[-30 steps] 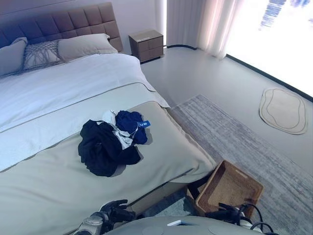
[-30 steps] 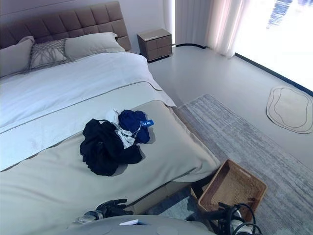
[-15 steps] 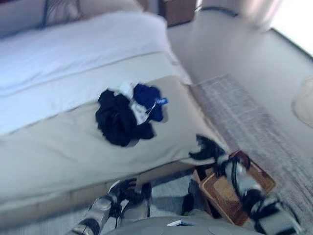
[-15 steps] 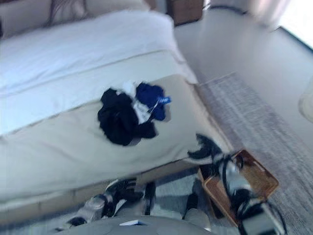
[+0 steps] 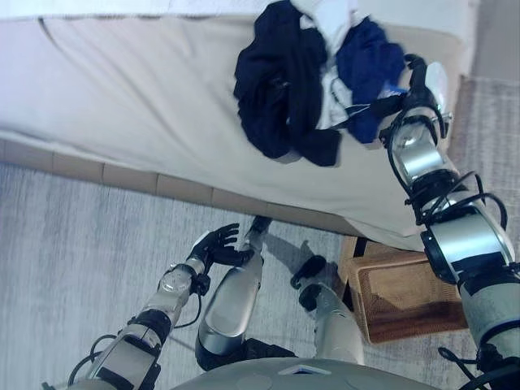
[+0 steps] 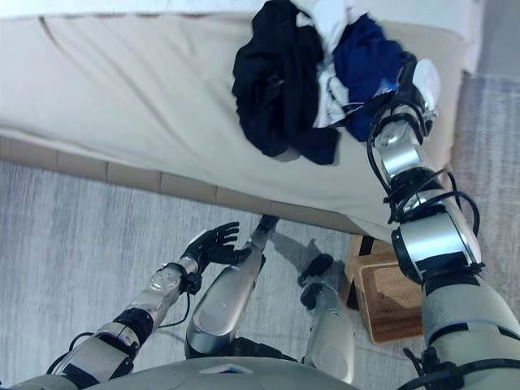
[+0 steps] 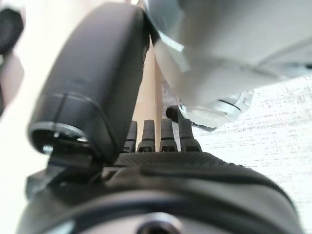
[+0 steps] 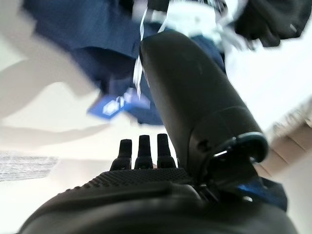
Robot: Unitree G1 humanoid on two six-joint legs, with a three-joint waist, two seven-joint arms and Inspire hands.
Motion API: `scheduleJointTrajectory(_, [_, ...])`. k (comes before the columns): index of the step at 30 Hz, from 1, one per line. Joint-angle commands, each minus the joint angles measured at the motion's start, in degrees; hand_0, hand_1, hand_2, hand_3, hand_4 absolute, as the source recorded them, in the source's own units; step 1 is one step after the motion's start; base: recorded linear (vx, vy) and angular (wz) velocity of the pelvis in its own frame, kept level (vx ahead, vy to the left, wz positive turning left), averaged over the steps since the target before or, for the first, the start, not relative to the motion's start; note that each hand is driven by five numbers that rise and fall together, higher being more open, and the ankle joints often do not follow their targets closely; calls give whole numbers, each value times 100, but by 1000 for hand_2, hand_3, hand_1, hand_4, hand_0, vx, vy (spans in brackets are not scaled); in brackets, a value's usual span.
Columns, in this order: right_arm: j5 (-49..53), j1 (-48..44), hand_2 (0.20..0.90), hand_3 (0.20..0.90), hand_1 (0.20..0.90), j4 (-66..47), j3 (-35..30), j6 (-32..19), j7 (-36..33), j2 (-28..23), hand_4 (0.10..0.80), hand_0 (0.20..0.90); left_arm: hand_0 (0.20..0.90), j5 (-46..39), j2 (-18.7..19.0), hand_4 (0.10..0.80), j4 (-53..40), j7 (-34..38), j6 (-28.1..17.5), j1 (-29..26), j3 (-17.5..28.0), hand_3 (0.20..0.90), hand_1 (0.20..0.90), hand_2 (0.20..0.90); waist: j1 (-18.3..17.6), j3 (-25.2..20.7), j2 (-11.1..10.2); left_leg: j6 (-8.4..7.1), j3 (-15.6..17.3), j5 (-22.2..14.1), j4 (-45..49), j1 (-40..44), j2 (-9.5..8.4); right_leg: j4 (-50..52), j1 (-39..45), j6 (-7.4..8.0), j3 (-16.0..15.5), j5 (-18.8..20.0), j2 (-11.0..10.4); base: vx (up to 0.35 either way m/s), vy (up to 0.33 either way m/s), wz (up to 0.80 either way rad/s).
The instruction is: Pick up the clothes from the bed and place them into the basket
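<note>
Since the crumpled heap of clothes, a black garment bunched against a white piece and a dark blue piece with a small blue tag, is all soft fabric, it should be light, limp and prone to trailing or shedding a piece when lifted. It lies on the beige bedspread of the bed, near the foot edge. A good hold would gather a thick bunch from the middle of the heap, where black, white and blue overlap, so that several layers come up together; a pinch at one loose edge would probably take one item only.

At the blue side of the heap is the right hand, its dark fingers straight and relaxed above the cloth, grasping nothing; its wrist view shows the blue fabric and tag just beyond the fingertips. Down by the grey carpet hangs the left hand, fingers loosely spread and empty. Against the bed's foot, on a low wooden stool, stands the brown woven wicker basket, with nothing visible inside.
</note>
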Motion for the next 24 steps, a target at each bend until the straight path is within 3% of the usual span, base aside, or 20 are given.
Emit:
scheduleJointTrajectory(1, [24,-323,900,900,900,-248,186,110,-765,-546,800,900,900,-90,541,800,456,70,5,1113,-18,900,900,900,123,2,28,653,681,-949,437,-44,-199,593,-384,-80,196,119,17,-6,130,15])
scheduleJointTrajectory(11, [693,-920,900,900,900,277,414,763,-539,-844,800,900,900,-636,569,800,274,-153,-205,1356,117,900,900,900,212,5,107,641,660,-921,914,-1004,-183,1311,-1302,-151,143,-176,-6,13,62,1])
scheduleJointTrajectory(13, [912,-1060,702,669,702,519,535,1006,-176,-979,569,702,900,-755,580,800,110,-166,-196,1433,141,900,900,900,242,5,122,638,634,-907,1061,-1288,-150,1495,-1555,-168,168,-263,15,13,4,2])
scheduleJointTrajectory(14, [929,-1106,300,200,300,584,571,988,-239,-1024,100,300,900,-776,587,800,64,-165,-184,1465,154,900,900,900,250,5,123,640,614,-909,1128,-1390,-146,1574,-1649,-171,183,-288,31,0,0,0])
scheduleJointTrajectory(19, [534,-1261,300,200,300,264,681,556,-780,-1122,100,300,900,-750,590,800,28,-124,-273,1650,172,900,900,900,200,5,40,643,598,-955,1257,-1465,-94,1544,-1672,-144,310,-299,138,-2,-4,-1])
scheduleJointTrajectory(24, [226,-1119,300,200,300,-1145,666,110,-911,-1353,100,300,900,-775,719,800,-82,-117,-256,1834,481,900,900,900,100,5,-190,610,657,-1024,1079,-952,-9,905,-994,-83,362,-63,245,-12,-53,-22])
